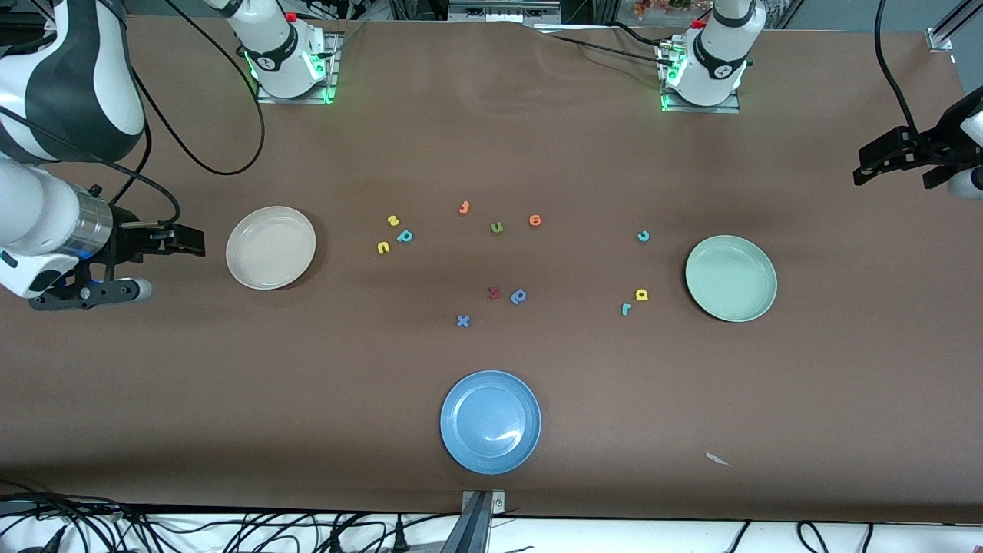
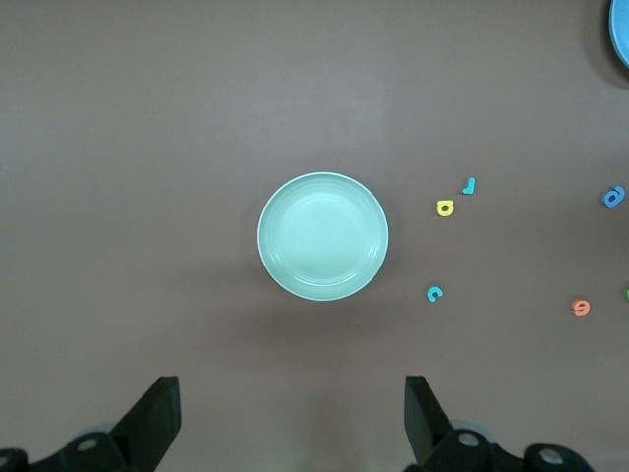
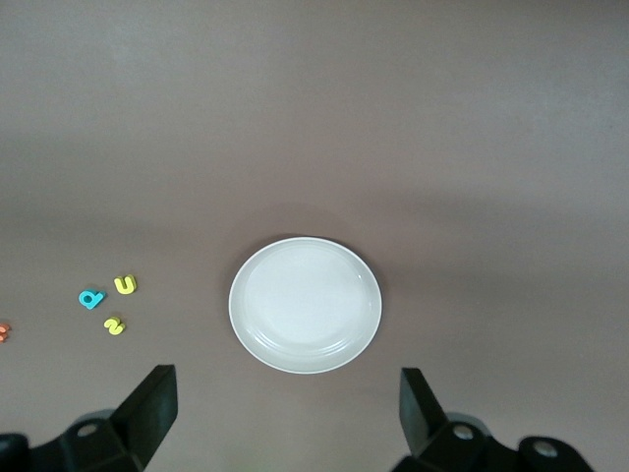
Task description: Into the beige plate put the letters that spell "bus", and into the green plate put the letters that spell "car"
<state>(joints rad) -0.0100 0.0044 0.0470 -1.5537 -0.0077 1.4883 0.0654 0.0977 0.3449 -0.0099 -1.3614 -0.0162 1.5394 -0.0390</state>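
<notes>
Two open end effectors, left (image 2: 293, 423) and right (image 3: 285, 418), high at opposite table (image 1: 491, 153) ends.

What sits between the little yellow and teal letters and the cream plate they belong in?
Nothing visible: bare table lies between the yellow s, yellow u, teal b and the beige plate, which is empty.

Brown table (image 1: 491, 138), cables (image 1: 230, 530) along its edge
</notes>
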